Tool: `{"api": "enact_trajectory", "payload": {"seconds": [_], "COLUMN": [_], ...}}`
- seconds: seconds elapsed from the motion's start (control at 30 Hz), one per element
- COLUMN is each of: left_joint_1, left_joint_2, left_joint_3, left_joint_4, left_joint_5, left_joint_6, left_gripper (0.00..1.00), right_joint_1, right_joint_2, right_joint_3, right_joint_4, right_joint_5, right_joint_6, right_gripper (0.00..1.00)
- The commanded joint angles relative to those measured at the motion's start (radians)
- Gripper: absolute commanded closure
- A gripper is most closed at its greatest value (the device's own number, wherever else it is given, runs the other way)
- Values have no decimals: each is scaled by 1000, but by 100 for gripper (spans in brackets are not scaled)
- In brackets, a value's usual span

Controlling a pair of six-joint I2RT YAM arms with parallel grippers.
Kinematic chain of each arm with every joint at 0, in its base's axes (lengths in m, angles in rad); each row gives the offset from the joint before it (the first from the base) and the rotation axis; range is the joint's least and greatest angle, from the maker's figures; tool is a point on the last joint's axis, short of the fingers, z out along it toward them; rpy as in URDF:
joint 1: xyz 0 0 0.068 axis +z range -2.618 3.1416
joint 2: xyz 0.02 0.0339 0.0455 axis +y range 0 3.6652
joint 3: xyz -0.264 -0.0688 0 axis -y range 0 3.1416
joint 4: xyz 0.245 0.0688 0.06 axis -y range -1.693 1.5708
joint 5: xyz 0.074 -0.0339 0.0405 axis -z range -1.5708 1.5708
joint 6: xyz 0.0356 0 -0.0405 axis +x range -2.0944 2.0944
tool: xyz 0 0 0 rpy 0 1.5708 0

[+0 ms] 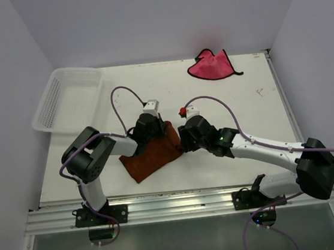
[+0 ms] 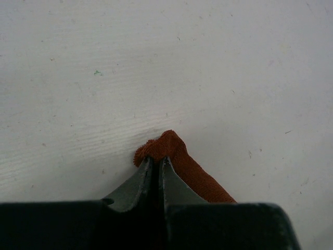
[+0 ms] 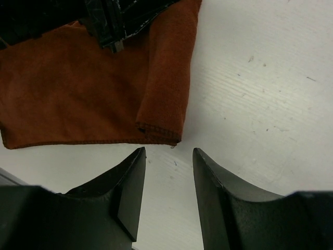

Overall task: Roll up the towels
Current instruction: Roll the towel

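White and matte, the tabletop (image 1: 149, 78) shows fine grain lines and small dark specks, and pale lavender walls (image 1: 161, 17) close it in. We see the rust-orange towel (image 1: 152, 157) lying near the middle of the near half, between the two arms: a fuzzy, roughly square cloth with a stitched hem, its right edge turned over into a soft, narrow fold. The left gripper (image 2: 157, 159) has its tapered grey metal fingers pressed together on a bunched, pointed bit of that towel's edge. The right gripper (image 3: 169, 152) hangs just beside the folded edge's near corner, its dark wedge-shaped fingers apart and holding nothing. The pink-red towel (image 1: 210, 66) lies well apart at the far edge, crumpled into a heart-like shape with dark edging and a thin loop trailing right. At the far left corner sits a white plastic mesh basket (image 1: 67, 97).
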Motion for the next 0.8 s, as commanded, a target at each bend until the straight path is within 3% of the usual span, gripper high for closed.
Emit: {"api": "enact_trajectory", "payload": {"seconds": [0.0,0.17,0.37,0.77], "left_joint_1": [-4,-2,-4,-7], "left_joint_2": [-14,-17,-17,-37], "left_joint_3": [-29,-23,-21,-23], "left_joint_4": [-38,-49,-50,-66], "left_joint_5": [-39,-44,-44,-56], "left_joint_6": [20,22,23,28], "left_gripper": [100,100,100,100], "right_joint_1": [-11,-84,-212,-216], "right_joint_2": [36,39,65,218], "right_joint_3": [57,54,-3,-6], "right_joint_4": [51,43,151,197], "right_joint_5": [-60,-72,-309,-417], "right_joint_6": [59,132,214,230], "right_gripper": [54,54,54,53]}}
